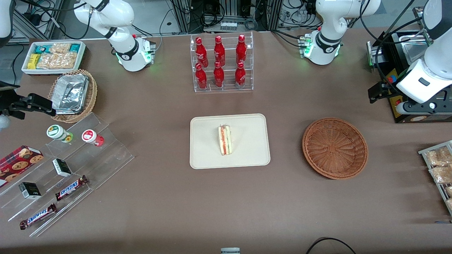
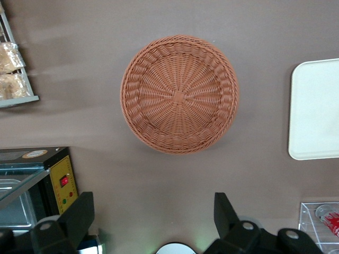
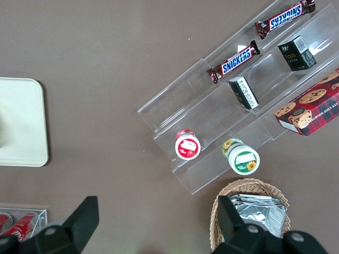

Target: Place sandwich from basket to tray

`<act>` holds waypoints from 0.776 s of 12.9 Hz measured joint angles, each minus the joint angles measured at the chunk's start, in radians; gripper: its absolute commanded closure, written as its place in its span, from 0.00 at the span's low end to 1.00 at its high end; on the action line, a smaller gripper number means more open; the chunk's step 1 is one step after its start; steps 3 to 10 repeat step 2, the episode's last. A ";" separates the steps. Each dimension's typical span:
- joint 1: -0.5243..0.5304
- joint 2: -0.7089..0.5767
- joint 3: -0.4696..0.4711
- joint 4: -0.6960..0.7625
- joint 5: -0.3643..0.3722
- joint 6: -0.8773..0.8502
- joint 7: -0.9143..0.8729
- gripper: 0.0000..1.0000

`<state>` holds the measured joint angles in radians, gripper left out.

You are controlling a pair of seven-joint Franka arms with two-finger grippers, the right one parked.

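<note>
The sandwich [image 1: 225, 140], a white wedge with red-orange and green filling, stands on the cream tray [image 1: 247, 155] in the middle of the table. The reddish-brown wicker basket [image 1: 334, 148] lies beside the tray toward the working arm's end, with nothing in it. My left gripper [image 1: 378, 92] hangs high above the table, farther from the front camera than the basket, toward the working arm's end. In the left wrist view the gripper [image 2: 153, 211] is open and holds nothing, with the basket [image 2: 179, 94] and an edge of the tray [image 2: 315, 111] below it.
A clear rack of red bottles [image 1: 221, 63] stands farther back than the tray. A black machine [image 1: 399, 70] and a rack of bagged snacks [image 1: 439, 169] sit at the working arm's end. An acrylic snack stand [image 1: 60, 169], a foil-filled basket [image 1: 74, 94] and a white bin [image 1: 53, 56] sit at the parked arm's end.
</note>
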<state>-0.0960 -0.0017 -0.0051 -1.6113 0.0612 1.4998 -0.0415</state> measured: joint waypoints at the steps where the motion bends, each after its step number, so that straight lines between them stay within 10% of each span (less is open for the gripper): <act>1: 0.000 0.001 -0.001 0.001 -0.002 0.000 0.000 0.00; 10: 0.000 0.003 -0.001 0.004 -0.004 0.000 0.000 0.00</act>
